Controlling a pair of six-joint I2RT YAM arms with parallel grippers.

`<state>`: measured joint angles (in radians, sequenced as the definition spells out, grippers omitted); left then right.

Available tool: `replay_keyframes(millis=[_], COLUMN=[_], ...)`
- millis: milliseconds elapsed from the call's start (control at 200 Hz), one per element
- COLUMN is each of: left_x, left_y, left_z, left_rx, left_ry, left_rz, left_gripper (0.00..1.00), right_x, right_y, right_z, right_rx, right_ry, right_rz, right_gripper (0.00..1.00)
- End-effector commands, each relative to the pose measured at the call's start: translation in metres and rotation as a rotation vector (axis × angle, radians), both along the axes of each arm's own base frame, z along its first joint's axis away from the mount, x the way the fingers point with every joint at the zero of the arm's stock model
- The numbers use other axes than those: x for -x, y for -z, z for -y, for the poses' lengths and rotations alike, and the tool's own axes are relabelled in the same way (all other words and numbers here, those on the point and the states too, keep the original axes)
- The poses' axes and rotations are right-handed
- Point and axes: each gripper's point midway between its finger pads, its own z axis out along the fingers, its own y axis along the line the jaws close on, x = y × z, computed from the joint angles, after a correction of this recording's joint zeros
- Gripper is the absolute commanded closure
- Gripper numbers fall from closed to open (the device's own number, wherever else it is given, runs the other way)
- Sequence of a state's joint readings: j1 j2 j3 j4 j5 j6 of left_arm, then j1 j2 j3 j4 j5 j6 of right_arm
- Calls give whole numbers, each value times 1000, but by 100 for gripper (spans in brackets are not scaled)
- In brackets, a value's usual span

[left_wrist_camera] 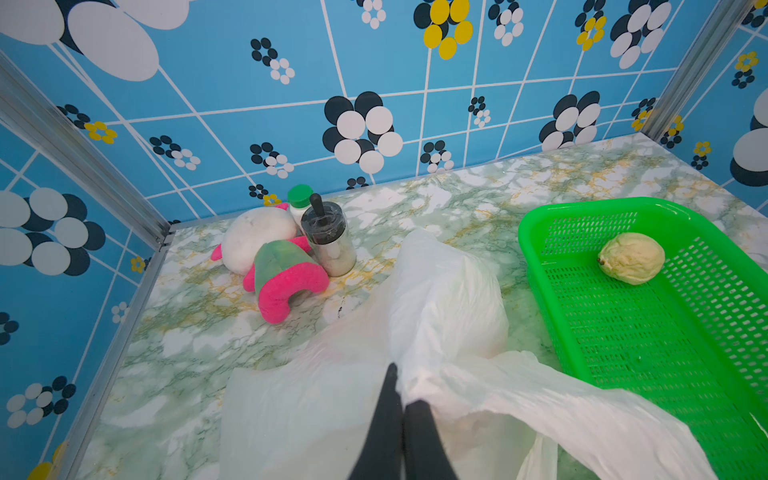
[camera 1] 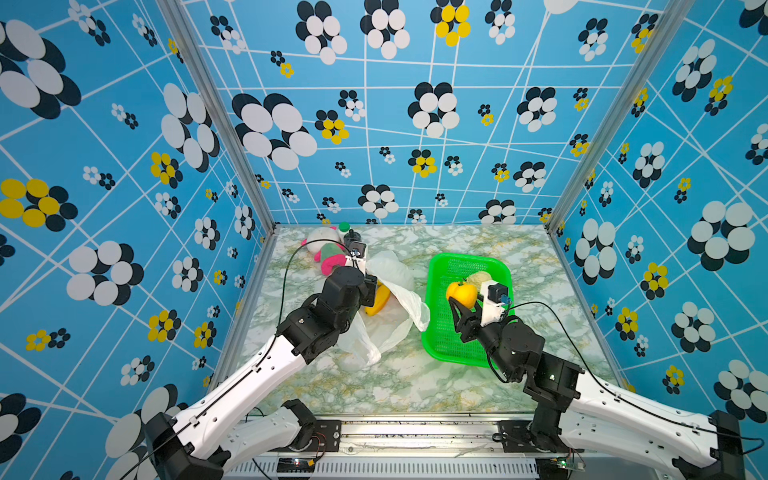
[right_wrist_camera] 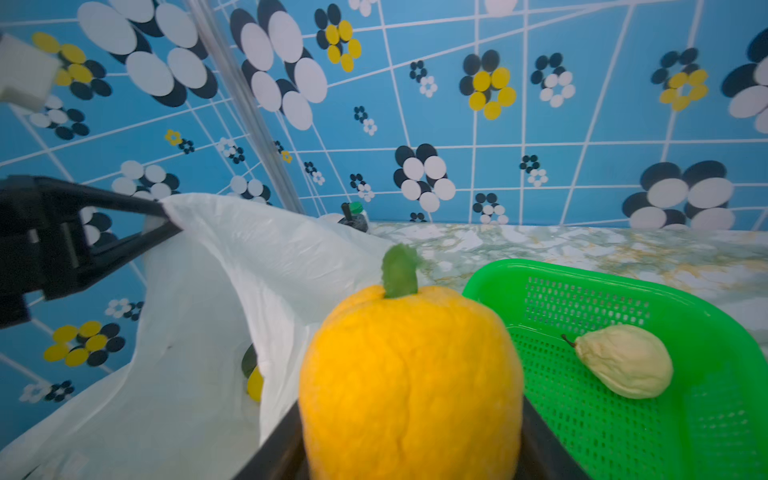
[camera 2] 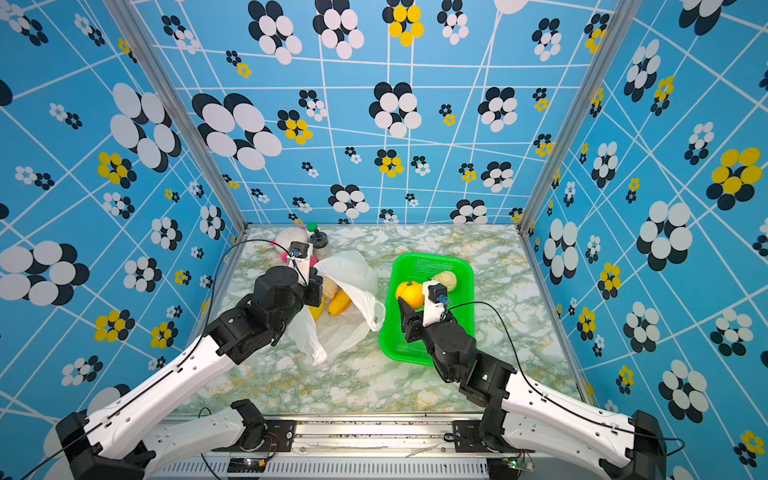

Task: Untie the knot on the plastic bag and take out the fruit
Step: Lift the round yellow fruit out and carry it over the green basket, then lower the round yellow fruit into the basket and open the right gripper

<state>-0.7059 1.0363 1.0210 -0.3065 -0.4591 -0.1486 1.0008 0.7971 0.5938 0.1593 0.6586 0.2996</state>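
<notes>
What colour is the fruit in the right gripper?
Yellow-orange fruit with a green stem; the right wrist view shows it best.

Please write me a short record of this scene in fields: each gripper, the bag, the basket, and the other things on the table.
left gripper: shut, pinching an edge of the plastic bag
right gripper: closed on the orange fruit, at the bag-side edge of the green basket
plastic bag: open, yellow fruit showing inside
green basket: one pale fruit lying in it
far corner: plush toy, dark-lidded jar, green-capped bottle
</notes>
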Motion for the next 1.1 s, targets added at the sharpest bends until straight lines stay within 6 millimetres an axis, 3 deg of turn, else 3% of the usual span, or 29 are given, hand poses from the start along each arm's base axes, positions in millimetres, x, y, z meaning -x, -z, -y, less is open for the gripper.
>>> replay_keyframes(millis=[0, 130, 305, 505, 775, 930, 1029, 1094], left_x=[2, 2, 2, 1, 0, -2, -2, -3], left_y=[-1, -2, 0, -1, -3, 2, 4, 3], left_z=[-3, -3, 0, -3, 0, -1, -1, -1], left_rx=[2, 3, 8, -7, 0, -11, -14, -15], left_ry=[8, 6, 22, 6, 17, 8, 6, 7], left_rz=[7, 7, 1, -4, -1, -10, -17, -12], left_gripper=[100, 100, 100, 100, 100, 100, 100, 100], right_x=[-12, -24, -47, -78, -121, -147, -155, -159], right_y=[25, 35, 76, 111, 160, 185, 198, 198], right_z=[43, 70, 80, 64, 63, 52, 49, 48], right_rx=[47, 39, 98, 111, 99, 116, 141, 135], right_ry=[198, 311, 388, 301, 290, 276, 288, 291], right_rz=[-69, -138, -300, -513, -714, -795, -843, -840], right_gripper=[67, 65, 64, 63, 64, 64, 57, 42])
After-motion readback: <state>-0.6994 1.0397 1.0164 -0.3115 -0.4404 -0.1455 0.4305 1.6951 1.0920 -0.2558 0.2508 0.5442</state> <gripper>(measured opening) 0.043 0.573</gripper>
